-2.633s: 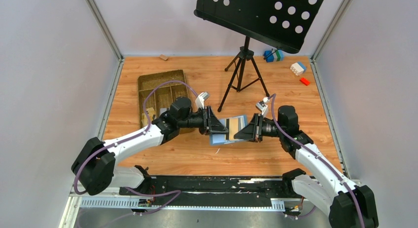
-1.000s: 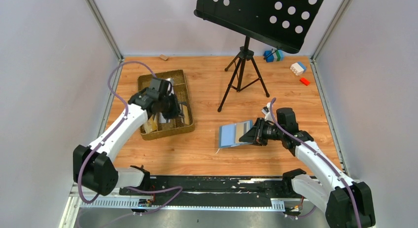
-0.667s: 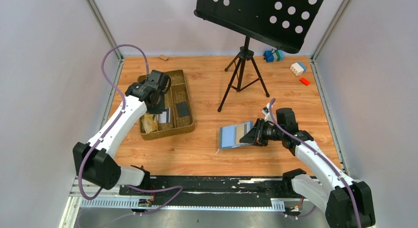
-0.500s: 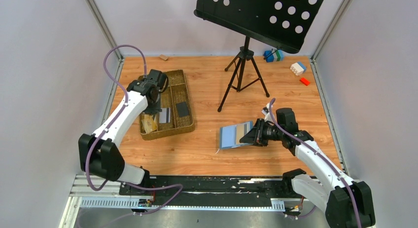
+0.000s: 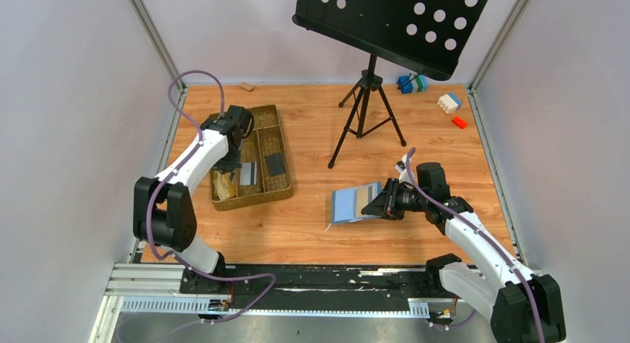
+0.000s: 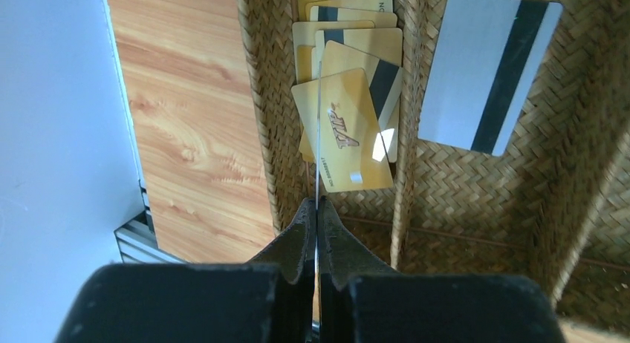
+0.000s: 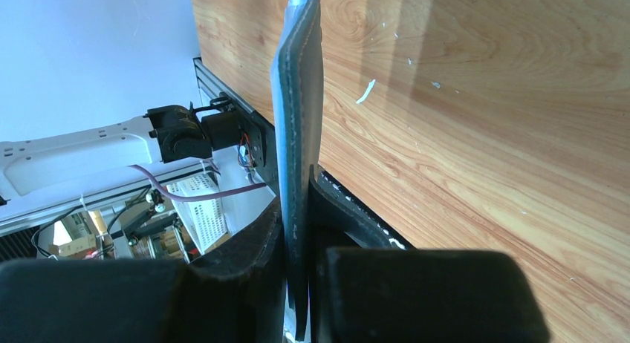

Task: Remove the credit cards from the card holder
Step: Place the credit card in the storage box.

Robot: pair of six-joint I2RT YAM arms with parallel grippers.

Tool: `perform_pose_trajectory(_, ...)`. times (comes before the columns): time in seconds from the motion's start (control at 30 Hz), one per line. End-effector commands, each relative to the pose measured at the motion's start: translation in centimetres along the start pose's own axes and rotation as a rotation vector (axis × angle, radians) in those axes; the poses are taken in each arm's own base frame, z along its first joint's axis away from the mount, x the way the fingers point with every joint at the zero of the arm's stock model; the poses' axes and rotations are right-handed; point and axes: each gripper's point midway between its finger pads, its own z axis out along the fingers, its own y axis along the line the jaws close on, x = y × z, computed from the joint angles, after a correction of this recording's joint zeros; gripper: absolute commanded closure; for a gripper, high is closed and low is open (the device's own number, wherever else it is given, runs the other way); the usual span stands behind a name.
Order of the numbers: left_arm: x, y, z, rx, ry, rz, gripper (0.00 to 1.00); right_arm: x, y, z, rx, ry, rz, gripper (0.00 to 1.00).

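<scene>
Lying in one tray (image 5: 267,128), several credit cards (image 5: 249,172); one card holder (image 5: 345,204) gripped

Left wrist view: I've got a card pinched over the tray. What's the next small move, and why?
Probably open the left hand. It is shut on a thin card, edge-on, over the tray compartment that holds gold cards, so letting go should drop it in. The right hand grips the holder.

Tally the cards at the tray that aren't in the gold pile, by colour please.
Silver-grey card: 1
Black card: 1
Edge-on card in left gripper, colour hidden: 1
Total: 3
</scene>
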Motion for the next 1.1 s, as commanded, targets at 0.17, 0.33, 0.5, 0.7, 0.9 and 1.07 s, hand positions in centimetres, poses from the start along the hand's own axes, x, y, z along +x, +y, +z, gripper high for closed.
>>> perform_pose_trajectory(0.17, 0.7, -1.0, 4.2, -0.044, 0.052, 0.002, 1.00, -1.2, 1.5, -0.8, -0.032, -0.056, -0.063, 0.93)
perform_pose_trajectory(0.33, 1.6, -0.9, 4.6, -0.045, 0.090, 0.020, 0.89, -1.0, 1.3, -0.7, -0.035, -0.056, -0.048, 0.92)
perform_pose_trajectory(0.5, 1.1, -1.3, 2.2, 0.053, 0.023, -0.029, 0.39, -0.8, 1.2, -0.9, -0.035, -0.065, -0.046, 0.91)
perform_pose_trajectory(0.7, 1.7, -2.3, -0.7, 0.180, 0.043, -0.064, 0.37, -0.8, 1.8, -1.5, -0.036, -0.070, -0.054, 0.90)
perform_pose_trajectory(0.9, 3.3, -7.0, -8.4, 0.660, -0.045, -0.113, 0.23, -1.1, 2.3, -1.5, -0.046, -0.063, -0.057, 0.90)
perform_pose_trajectory(1.07, 7.2, -12.7, -14.5, 1.090, -0.010, -0.110, 0.00, -1.0, 3.6, -1.8, -0.098, -0.046, -0.072, 0.90)
